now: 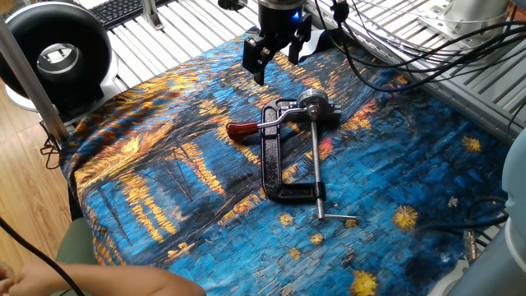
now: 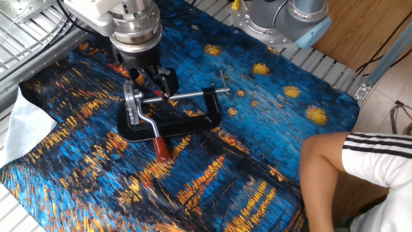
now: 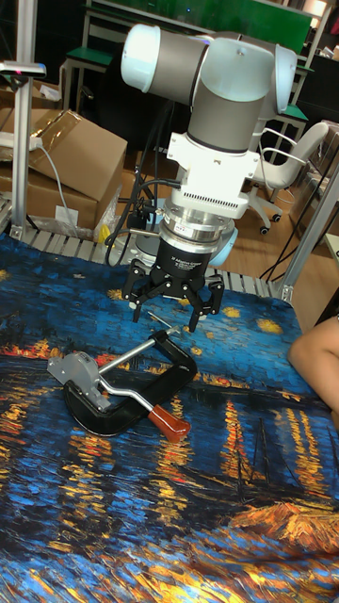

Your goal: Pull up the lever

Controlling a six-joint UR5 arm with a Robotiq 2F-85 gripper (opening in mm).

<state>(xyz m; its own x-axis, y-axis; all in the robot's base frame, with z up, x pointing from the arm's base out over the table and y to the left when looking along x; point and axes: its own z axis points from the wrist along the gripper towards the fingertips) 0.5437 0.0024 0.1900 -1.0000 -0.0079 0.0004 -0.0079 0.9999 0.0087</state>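
The lever (image 1: 263, 125) lies flat on the blue painted cloth, its thin silver arm running from a round silver hub (image 1: 312, 104) to a dark red sleeve (image 1: 241, 130) at its left end. It belongs to a black C-clamp (image 1: 269, 164) with a long screw rod (image 1: 316, 160). The other fixed view shows the lever (image 2: 149, 129) with its red end pointing toward the camera; the tall view has the lever (image 3: 127, 393) low on the left. My gripper (image 1: 276, 54) (image 2: 154, 80) (image 3: 169, 309) hangs open above the clamp near the hub end, touching nothing.
A person's arm (image 2: 341, 167) is at the cloth's right edge, and a hand (image 1: 74, 278) lies at the near corner. A black round device (image 1: 53, 51) stands at the back left. Cables (image 1: 411, 49) trail behind the arm. A white cloth (image 2: 26, 125) lies beside the painted cloth.
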